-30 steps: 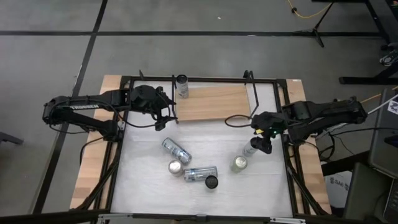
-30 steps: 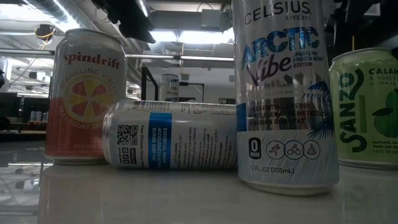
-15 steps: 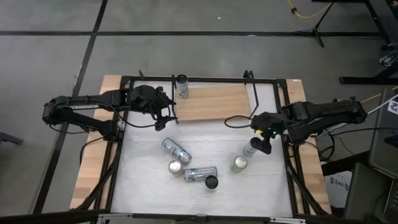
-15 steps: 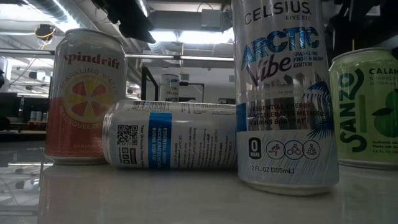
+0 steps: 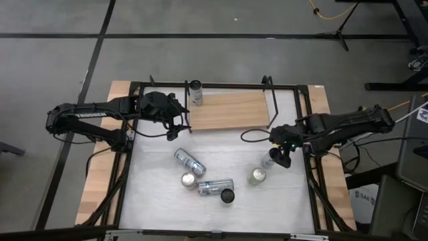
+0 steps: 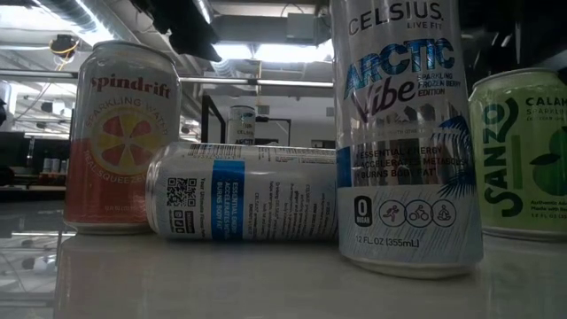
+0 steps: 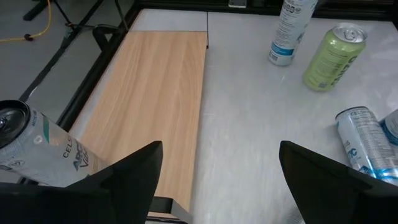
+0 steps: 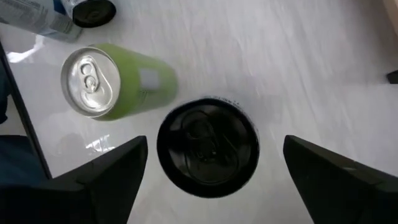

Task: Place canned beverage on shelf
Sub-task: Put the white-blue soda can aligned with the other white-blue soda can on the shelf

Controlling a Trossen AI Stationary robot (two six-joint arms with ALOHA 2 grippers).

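I take the low rectangular light-wood shelf (image 5: pixel 229 110) with thin black wire uprights as my landmark; it lies at the far edge of the white bench (image 5: pixel 154 201). One tall silver can (image 5: pixel 196 92) stands upright at the shelf's left end, and my left wrist view shows it (image 7: pixel 37 146) on the wood.

My left gripper (image 5: pixel 179 122) hangs just off the shelf's near left corner, fingers (image 7: pixel 127 180) spread wide with nothing between them.

My right gripper (image 5: pixel 277 152) sits off the shelf's near right corner, poised directly above an upright slim can with a black top (image 8: pixel 207 147); the fingers (image 8: pixel 109 171) stand wide on either side of it and I cannot see them touching it. Just beside that can, farther from the shelf, stands a green can with a silver top (image 5: pixel 257 176).

Well in front of the shelf's left half I see four more cans: a silver one lying down (image 5: pixel 189 161), an upright orange-and-white one (image 5: pixel 188 180), a silver-and-blue one on its side (image 5: pixel 215 187), and an upright black-topped one (image 5: pixel 228 195) touching it.
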